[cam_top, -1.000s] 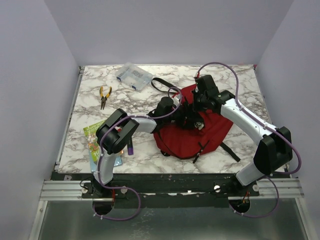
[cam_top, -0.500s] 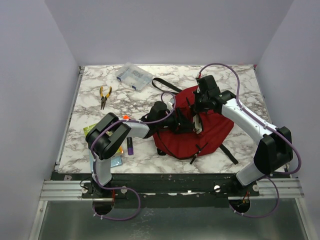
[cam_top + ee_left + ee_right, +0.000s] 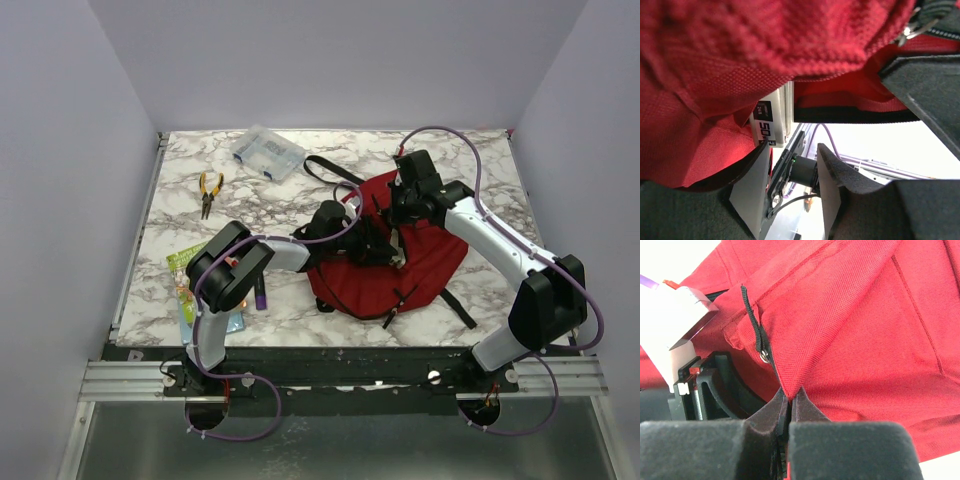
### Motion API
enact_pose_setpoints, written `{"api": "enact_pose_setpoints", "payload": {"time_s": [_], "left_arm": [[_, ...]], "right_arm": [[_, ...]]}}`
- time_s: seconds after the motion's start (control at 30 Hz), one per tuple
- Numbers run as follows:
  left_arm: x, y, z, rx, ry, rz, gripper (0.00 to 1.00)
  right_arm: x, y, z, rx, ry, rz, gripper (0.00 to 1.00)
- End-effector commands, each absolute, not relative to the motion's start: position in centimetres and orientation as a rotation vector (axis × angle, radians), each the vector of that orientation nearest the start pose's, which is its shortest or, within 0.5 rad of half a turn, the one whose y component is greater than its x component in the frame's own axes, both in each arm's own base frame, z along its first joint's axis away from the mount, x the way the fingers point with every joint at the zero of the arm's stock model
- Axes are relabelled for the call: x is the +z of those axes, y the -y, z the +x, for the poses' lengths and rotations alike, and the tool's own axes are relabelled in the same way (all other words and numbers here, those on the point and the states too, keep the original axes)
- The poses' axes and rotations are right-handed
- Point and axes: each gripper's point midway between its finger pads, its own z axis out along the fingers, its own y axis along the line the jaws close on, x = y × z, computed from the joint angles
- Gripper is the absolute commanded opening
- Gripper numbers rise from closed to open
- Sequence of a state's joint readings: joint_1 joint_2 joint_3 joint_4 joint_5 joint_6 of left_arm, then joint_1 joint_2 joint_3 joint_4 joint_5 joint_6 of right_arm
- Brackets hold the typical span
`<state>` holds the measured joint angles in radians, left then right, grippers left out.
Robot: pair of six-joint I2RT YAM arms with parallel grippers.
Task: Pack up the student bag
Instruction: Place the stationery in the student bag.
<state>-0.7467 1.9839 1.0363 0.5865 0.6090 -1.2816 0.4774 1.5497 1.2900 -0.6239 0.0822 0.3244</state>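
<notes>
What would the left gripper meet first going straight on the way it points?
Most likely the dark red fabric backpack, its cloth hanging just ahead of the left gripper; a white labelled block sits close by, depth unclear.

Pale lilac walls (image 3: pixel 340 60) on three sides, grey-veined marble desk (image 3: pixel 170 218), metal rail (image 3: pixel 130 378) at near edge, even light.

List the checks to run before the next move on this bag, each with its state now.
1. Right gripper pinching the student bag fabric: ok.
2. Fabric lifted over the left gripper: ok.
3. Item held in the left gripper: cannot tell.
4. Pliers and clear plastic box packed: not ok, both lie on the table.
5. Whole student bag resting on the table: not ok, the pinched part is lifted.
</notes>
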Motion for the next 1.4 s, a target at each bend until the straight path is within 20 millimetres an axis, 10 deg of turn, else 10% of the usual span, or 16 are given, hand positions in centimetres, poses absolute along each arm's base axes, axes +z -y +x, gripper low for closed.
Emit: {"api": "enact_pose_setpoints", "payload": {"time_s": [0.0, 0.33, 0.77, 1.37], "left_arm": [[10.1, 43.9, 27.5, -1.73, -2.423, -0.143, 0.47], [8.6, 42.5, 27.1, -1.604, -2.439, -0.182, 0.59], [8.6, 44.1, 27.5, -1.648, -2.454, -0.172, 0.44], [7.2, 45.1, 27.8, -1.634, -2.488, -0.218, 0.47]], "right_arm": [[18.5, -18.8, 35.5, 0.327, -2.378, -0.157, 0.01], [18.1, -18.5, 35.5, 0.307, -2.379, -0.16, 0.01], [17.7, -18.9, 35.6, 0.331, -2.387, -0.164, 0.01], [18.1, -19.2, 35.6, 0.35, -2.377, -0.166, 0.01]]}}
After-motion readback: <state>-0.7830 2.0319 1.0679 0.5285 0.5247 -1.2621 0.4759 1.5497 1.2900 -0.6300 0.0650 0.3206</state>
